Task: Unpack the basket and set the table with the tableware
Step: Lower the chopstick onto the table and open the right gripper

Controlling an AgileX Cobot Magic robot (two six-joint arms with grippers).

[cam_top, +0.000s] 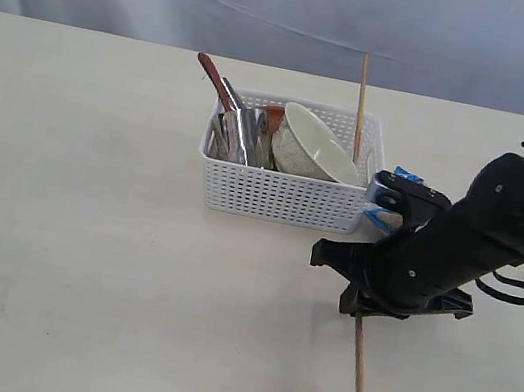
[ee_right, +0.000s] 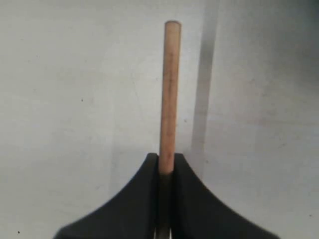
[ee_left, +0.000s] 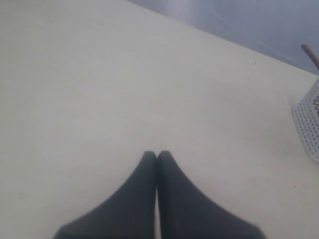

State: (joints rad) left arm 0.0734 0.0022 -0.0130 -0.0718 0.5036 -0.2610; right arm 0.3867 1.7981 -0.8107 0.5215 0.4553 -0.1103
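The white lattice basket (cam_top: pixel 282 198) stands on the pale table (cam_top: pixel 74 224). It holds a tilted cream bowl (cam_top: pixel 316 145), a steel cup (cam_top: pixel 241 136), a dark wooden spoon (cam_top: pixel 214 79), a sliver of reddish-brown plate (cam_top: pixel 272 116) and one upright chopstick (cam_top: pixel 362 102). In front of the basket's right end, my right gripper (cam_top: pixel 360 313) is shut on the second chopstick (ee_right: pixel 169 94), which slants down toward the table's near edge (cam_top: pixel 360 386). My left gripper (ee_left: pixel 157 155) is shut and empty over bare table; the basket's corner (ee_left: pixel 309 124) shows at that view's edge. The left gripper is absent from the exterior view.
A blue crinkly bag (cam_top: pixel 400 175) peeks out behind the right arm by the basket's right end. A grey cloth backdrop (cam_top: pixel 295 9) runs behind the table's far edge.
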